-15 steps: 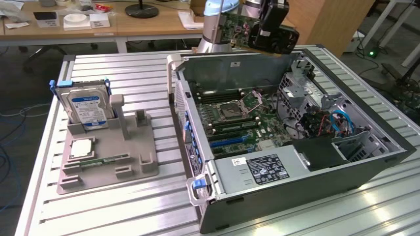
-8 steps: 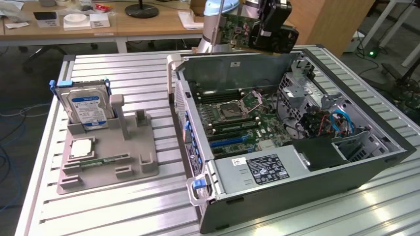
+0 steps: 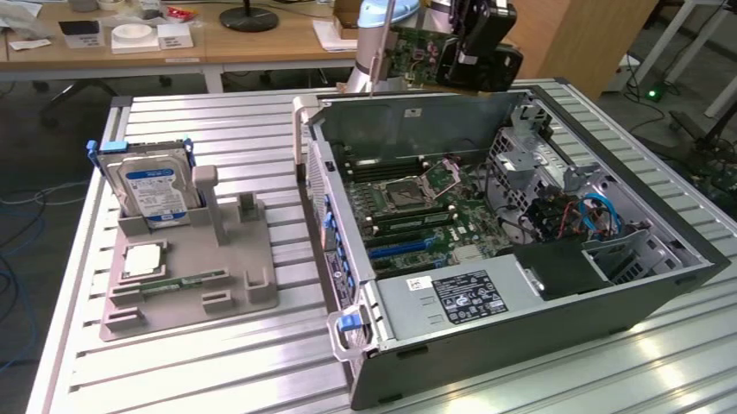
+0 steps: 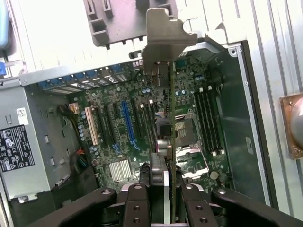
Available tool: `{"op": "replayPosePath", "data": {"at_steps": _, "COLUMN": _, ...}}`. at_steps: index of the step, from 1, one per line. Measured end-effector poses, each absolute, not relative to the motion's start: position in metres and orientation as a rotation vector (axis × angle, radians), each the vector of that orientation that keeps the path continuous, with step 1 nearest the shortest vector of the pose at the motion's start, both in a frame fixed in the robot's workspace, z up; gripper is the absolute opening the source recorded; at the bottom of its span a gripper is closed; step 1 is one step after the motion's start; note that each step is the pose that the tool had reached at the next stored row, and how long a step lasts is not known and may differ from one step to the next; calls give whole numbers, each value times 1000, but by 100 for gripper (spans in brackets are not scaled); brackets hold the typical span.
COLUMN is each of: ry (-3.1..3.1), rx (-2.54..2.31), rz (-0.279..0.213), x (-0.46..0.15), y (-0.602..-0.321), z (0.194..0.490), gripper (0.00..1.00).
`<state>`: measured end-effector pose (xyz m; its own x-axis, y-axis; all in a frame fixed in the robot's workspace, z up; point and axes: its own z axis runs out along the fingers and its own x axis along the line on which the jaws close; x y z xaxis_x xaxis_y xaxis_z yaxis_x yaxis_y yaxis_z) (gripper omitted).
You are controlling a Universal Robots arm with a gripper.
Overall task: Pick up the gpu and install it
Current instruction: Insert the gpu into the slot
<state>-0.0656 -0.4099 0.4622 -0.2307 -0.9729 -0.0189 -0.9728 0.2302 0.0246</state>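
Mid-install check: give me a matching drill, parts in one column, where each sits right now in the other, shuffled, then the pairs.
Parts
1. gpu
2. hard drive
3. power supply

Places
A. standing upright in the grey holder
B. mounted inside the open case
C. clamped in the gripper, above the case

Pairs: 1-C, 2-A, 3-B

Gripper clamped shut on a card, raised high.
In the exterior view the black gripper (image 3: pixel 455 59) hangs in the upper middle of the frame, just right of centre, and its two fingers (image 4: pixel 158 175) pinch the gpu (image 4: pixel 165 38) edge-on between them.
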Motion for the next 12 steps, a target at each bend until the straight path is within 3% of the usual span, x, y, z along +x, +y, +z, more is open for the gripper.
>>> {"op": "replayPosePath", "data": {"at_steps": 12, "ry": -2384, "rx": 2044, "rz": -48, "x": -66, "y": -410, "z": 462, "gripper": 29}}
